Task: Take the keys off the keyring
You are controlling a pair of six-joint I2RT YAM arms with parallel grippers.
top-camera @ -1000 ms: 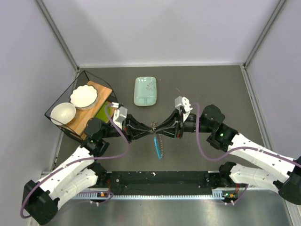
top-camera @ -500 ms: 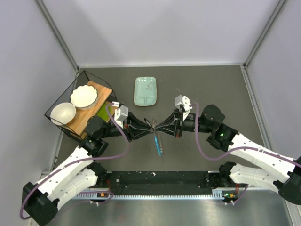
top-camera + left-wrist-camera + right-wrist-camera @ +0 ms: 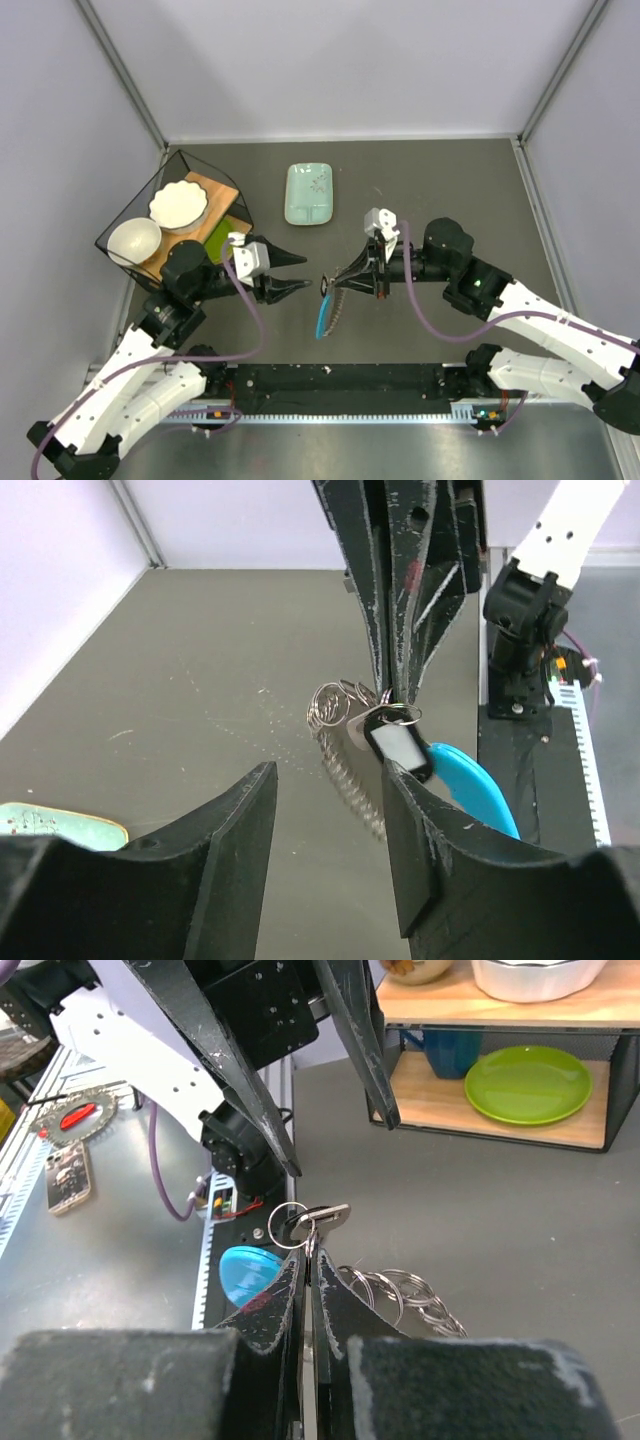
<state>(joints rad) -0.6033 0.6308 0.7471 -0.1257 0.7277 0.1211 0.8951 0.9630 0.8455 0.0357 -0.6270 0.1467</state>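
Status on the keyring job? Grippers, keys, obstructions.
Left gripper open, apart from the bunch. Right gripper shut on thin metal keyring, bright blue crescent tag dangling. Small silvery-grey keys still on it. Nothing in the way.

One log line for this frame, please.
left hand: open, clear of keyring | right hand: shut on keyring | keys: on keyring | blue tag: hanging below

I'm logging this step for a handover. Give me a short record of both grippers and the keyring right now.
left gripper: open, holds nothing, apart from the keyring
right gripper: shut on the keyring
keys: bunched at the right gripper's tips
blue tag: hangs below the right gripper
pale green dish: on the table beyond both grippers
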